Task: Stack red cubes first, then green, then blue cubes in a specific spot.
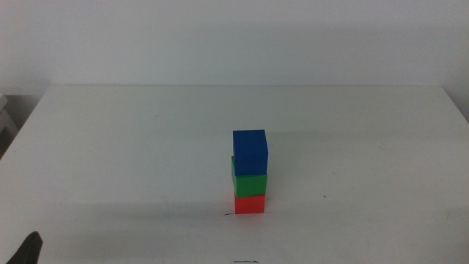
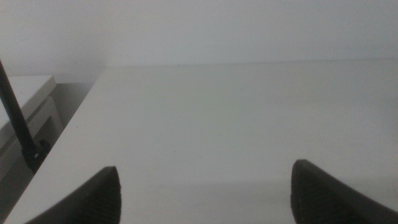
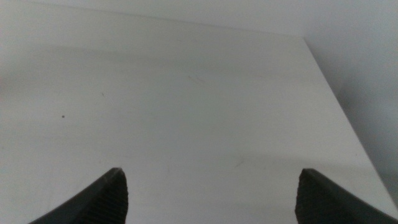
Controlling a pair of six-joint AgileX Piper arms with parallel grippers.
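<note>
In the middle view the three cubes stand as one upright stack near the table's middle. The red cube [image 1: 250, 204] is at the bottom, the green cube [image 1: 249, 180] sits on it, and the blue cube [image 1: 250, 151] is on top, turned slightly. A short thin dark line [image 1: 229, 214] shows on the tabletop at the red cube's left base. My left gripper [image 2: 205, 196] is open and empty, with only its tip showing at the bottom left corner of the middle view [image 1: 29, 249]. My right gripper [image 3: 211, 196] is open and empty over bare table and is out of the middle view.
A tiny dark dot [image 1: 325, 196] lies right of the stack. Another short dark mark [image 1: 245, 261] sits at the front edge. The left wrist view shows the table's left edge with a dark rod [image 2: 17, 121] beyond it. The right wrist view shows the table's right edge [image 3: 339, 106].
</note>
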